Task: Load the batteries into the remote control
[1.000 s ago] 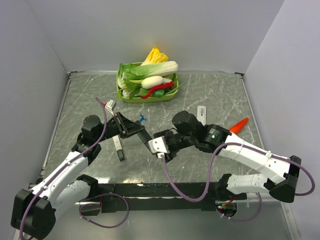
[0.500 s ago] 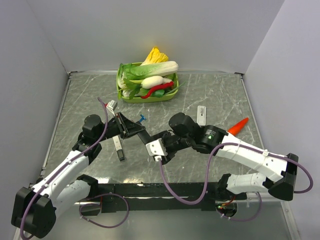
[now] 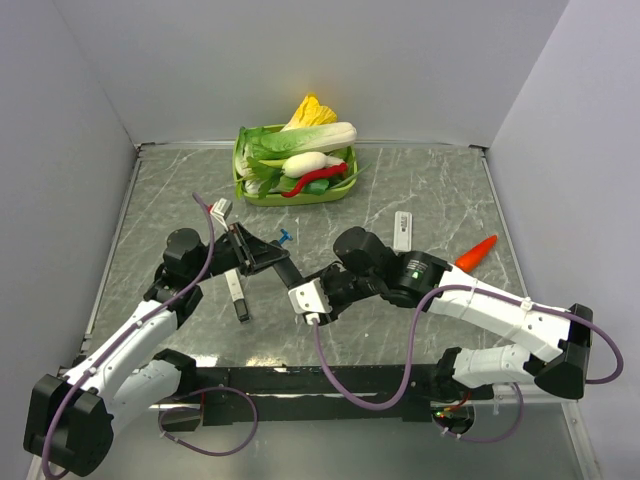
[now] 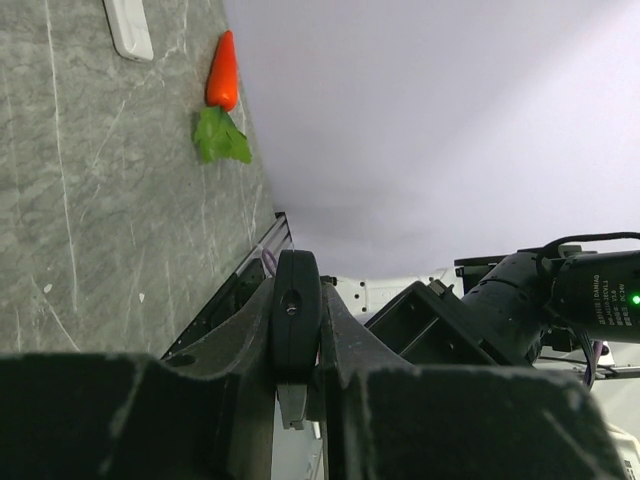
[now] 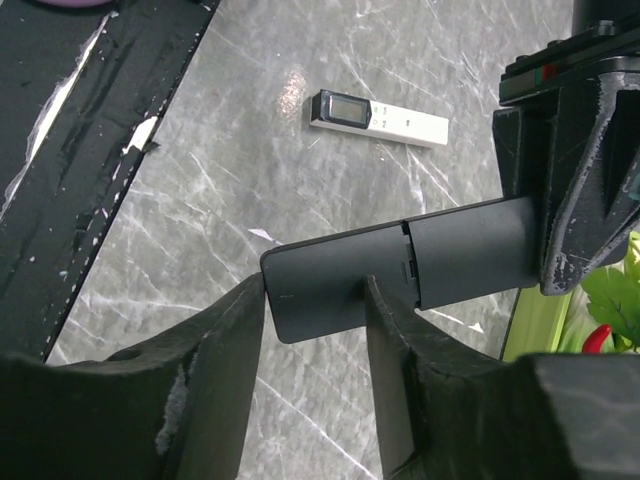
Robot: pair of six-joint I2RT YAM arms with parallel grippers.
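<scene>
Currently left gripper (image 4: 296, 345) is clamped on one end of black remote (image 5: 400, 270), holding it clear of table (image 3: 440, 190). My right gripper (image 5: 315, 300) straddles remote's free end, one finger at its short edge, the other over its flat face; I can't tell whether pinching or only bracketing. White remote (image 5: 378, 117) lies flat on table, apart from both grippers. Second white remote (image 3: 403, 230) and carrot (image 3: 478, 250) sit farther right. Small blue piece (image 3: 285, 238) lies just beyond left gripper, too small for me to identify.
</scene>
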